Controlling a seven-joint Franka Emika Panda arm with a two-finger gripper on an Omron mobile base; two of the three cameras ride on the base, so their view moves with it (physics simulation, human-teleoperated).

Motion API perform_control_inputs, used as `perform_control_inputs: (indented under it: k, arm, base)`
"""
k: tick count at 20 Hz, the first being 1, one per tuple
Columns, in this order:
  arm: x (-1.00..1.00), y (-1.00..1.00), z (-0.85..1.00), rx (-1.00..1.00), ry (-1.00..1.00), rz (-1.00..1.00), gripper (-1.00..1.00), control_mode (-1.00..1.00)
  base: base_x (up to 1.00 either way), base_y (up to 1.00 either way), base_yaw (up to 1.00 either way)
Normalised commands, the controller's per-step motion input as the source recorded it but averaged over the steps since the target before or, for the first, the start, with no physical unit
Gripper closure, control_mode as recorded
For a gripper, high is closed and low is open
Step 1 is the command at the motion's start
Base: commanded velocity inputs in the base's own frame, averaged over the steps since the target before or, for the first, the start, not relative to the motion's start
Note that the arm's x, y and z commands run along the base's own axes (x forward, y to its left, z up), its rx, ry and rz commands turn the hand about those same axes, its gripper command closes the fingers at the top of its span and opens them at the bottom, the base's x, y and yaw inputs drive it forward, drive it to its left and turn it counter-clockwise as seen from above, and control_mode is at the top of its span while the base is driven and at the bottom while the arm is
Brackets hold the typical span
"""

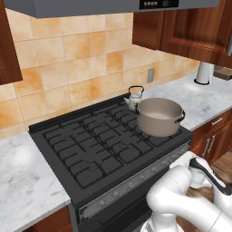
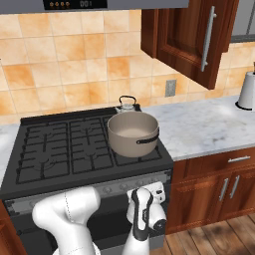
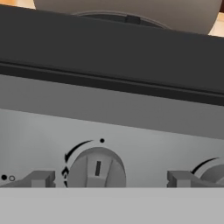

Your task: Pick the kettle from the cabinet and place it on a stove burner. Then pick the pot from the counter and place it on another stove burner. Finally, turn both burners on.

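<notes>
Claw (image 3: 107, 178): seen in the hand view with its two finger tips (image 3: 41, 178) spread wide to either side of a round silver knob (image 3: 97, 168), nothing held; contact with the knob cannot be told. Knob: set on the grey control panel (image 3: 109, 118) of the range (image 1: 90, 145), its slot mark upright in the hand view, with a second knob (image 3: 214, 173) partly seen at the right edge. Pot (image 1: 159, 116): stood upright, mouth upward, on the front right burner (image 1: 163, 138); its two dark loop handles lie along a line running roughly left to right in the right base view, one handle (image 2: 148, 140) turned toward the front right corner of the range. Kettle (image 1: 135, 98): stood upright on the rear right burner just behind the pot, handle arched over its top, spout turned to the left in the left base view; whether it touches the pot cannot be told. The left and middle grates (image 1: 81, 145) lie bare. Bench (image 2: 209, 127): white marble, open to the right of the range as far as a white paper-towel roll (image 2: 247, 90). Cabinet (image 2: 191, 35): mounted above the bench, its door (image 2: 199, 40) swung partly outward, the silver bar handle (image 2: 209, 37) upright.
</notes>
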Motion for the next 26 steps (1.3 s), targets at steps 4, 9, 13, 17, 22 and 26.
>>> perform_control_inputs:
  k: [4,9,13,17,22,26]
  arm:
    - [0.08,0.03,-0.03,0.00,0.00,0.00,1.00,-1.00]
    - [0.01,0.00,-0.05,0.00,0.00,0.00,1.00,-1.00]
    - [0.00,0.05,-0.02,0.00,0.00,0.00,1.00,-1.00]
    - [0.00,0.15,0.00,0.00,-0.04,0.00,1.00,-1.00]
    - [0.00,0.02,0.00,-0.07,-0.01,0.01,1.00,-1.00]
    - [0.00,0.00,0.00,-0.10,-0.02,0.02,1.00,-1.00]
  base:
    - [0.00,0.00,0.00]
    - [0.00,0.00,0.00]
    - [0.00,0.00,0.00]
    - [0.00,0.00,0.00]
    - [0.00,0.00,0.00]
    - [0.00,0.00,0.00]
